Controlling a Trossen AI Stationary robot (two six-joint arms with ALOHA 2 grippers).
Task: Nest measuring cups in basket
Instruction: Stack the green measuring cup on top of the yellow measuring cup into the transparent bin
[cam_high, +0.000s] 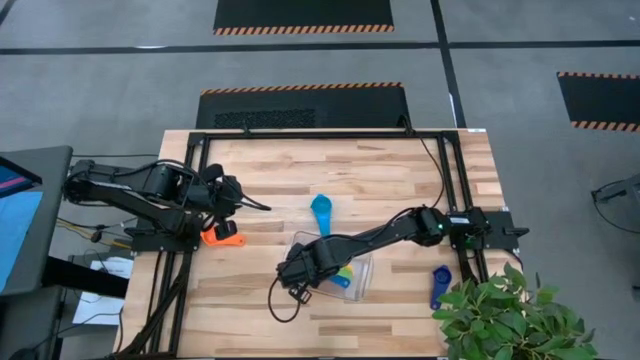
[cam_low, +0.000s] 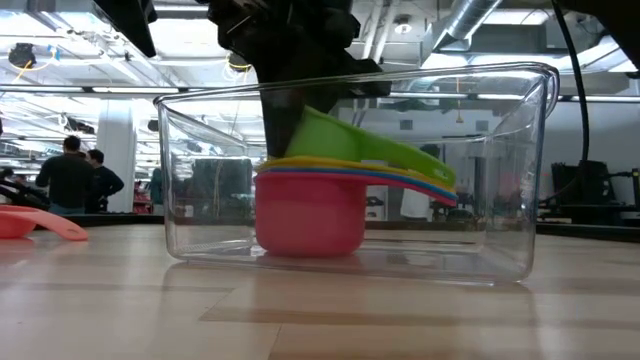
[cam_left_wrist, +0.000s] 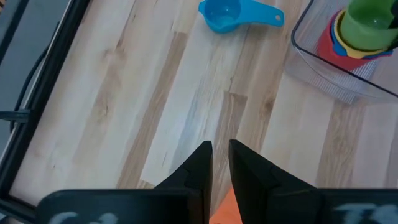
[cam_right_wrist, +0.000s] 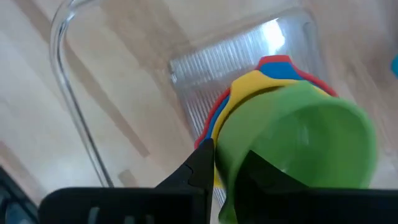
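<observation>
Inside the clear basket (cam_high: 362, 262), near the counter (cam_high: 400, 180) front, my right tool (cam_right_wrist: 224, 171) has its fingers slightly apart around the green cup's (cam_right_wrist: 298, 137) rim, atop a stack of yellow, blue and red cups. Three cups lie outside: one light blue (cam_high: 322, 210), one orange (cam_high: 222, 238), one dark blue (cam_high: 440, 283). My left tool (cam_left_wrist: 219, 163), fingers nearly together, hovers above the orange one; bare wood surrounds the basket.

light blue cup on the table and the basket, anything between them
Nothing: bare wood separates the light blue cup from the basket, clear in the high view.
</observation>
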